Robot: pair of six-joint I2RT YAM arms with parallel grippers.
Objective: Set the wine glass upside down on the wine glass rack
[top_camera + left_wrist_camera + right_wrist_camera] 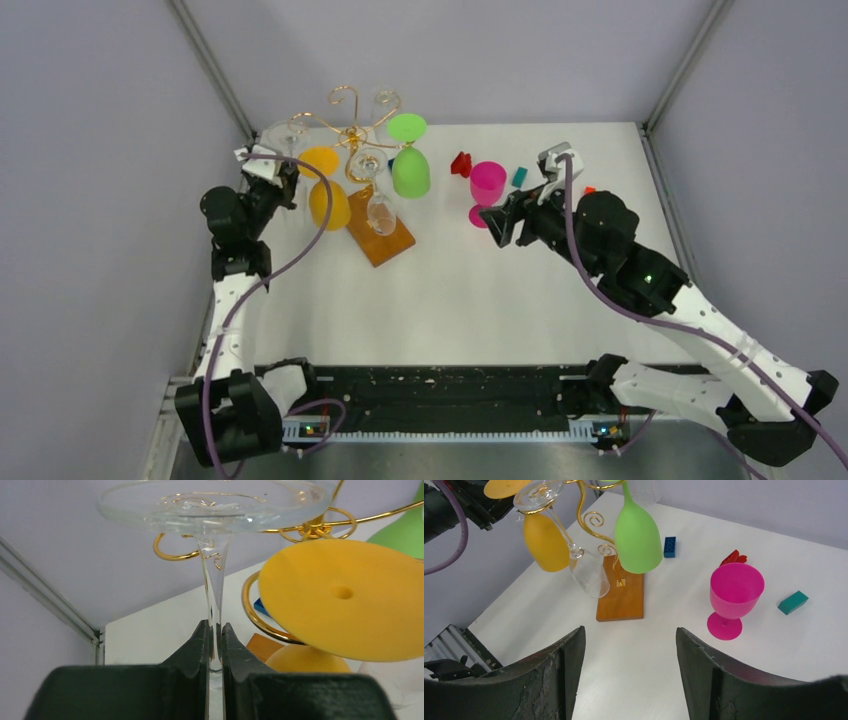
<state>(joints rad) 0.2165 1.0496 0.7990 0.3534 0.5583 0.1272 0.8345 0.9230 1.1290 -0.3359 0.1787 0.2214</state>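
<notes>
Left pincer (215, 632), clamped on the stem of the clear inverted wine glass (213, 580), should slide it level into an open scroll of the thin gold wire rack (312, 529); right pincer (629, 636) stands apart.

The wine glass (214, 590) is clear, glossy glass, its stem throwing bright highlights. At three o'clock from it, the yellow glass (345, 600) looks like matt, opaque plastic. The wine glass rack (312, 529) is thin polished gold wire (metal, by its shine) on a smooth, satin wooden base (620, 597). The green glass (638, 540) and pink glass (735, 592) have a soft plastic sheen. The fingers (559, 680) of the right gripper (630, 630) are dark, scuffed and rough; the table (784, 650) is matt white.
</notes>
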